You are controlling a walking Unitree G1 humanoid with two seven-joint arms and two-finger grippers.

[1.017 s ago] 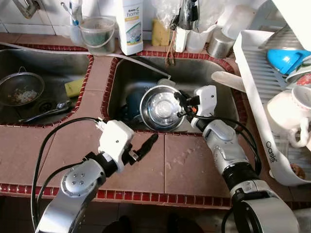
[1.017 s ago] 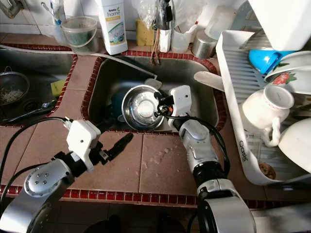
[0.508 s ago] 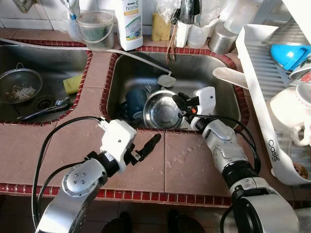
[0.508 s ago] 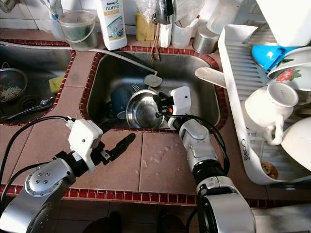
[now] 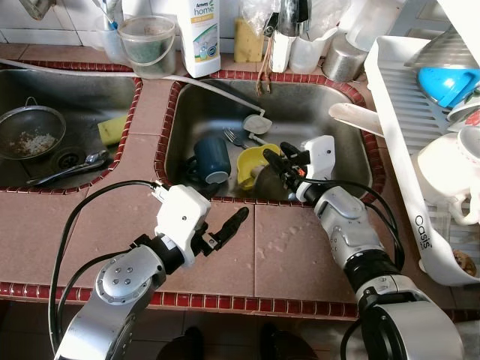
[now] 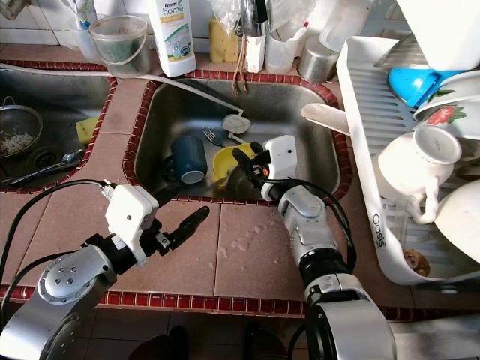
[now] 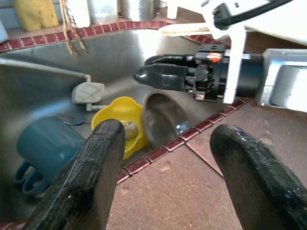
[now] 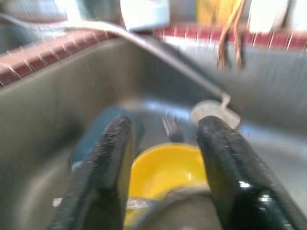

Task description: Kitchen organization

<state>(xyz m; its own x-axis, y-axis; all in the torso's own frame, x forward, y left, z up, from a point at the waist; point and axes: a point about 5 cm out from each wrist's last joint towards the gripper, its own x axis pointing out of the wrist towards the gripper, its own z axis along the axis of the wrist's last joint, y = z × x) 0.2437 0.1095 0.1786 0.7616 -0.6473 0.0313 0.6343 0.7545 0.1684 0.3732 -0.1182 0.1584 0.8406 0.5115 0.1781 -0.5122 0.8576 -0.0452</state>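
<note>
In the right sink [image 5: 341, 154] lie a blue mug [image 5: 211, 154], a yellow bowl [image 5: 250, 160] and a steel bowl [image 7: 162, 119]. The steel bowl leans on its edge against the sink's front wall, beside the yellow bowl. My right gripper [image 5: 279, 160] hovers just above the two bowls, open, its fingers [image 8: 109, 158] apart with the yellow bowl [image 8: 165, 165] seen between them. My left gripper [image 5: 225, 229] is open over the brown counter tiles [image 5: 225, 262] in front of the sink, holding nothing.
A fork [image 5: 235, 137] and a white scraper [image 5: 257, 124] lie at the back of the sink. The left sink holds a strainer [image 5: 31, 135], spoon [image 5: 71, 168] and sponge [image 5: 114, 133]. A white dish rack [image 5: 409, 187] with mugs stands right. Bottles [image 5: 197, 34] line the back ledge.
The steel bowl, held up and tilted in my right gripper before, now rests low against the sink's front wall, uncovering the yellow bowl and blue mug. The left arm stayed put.
</note>
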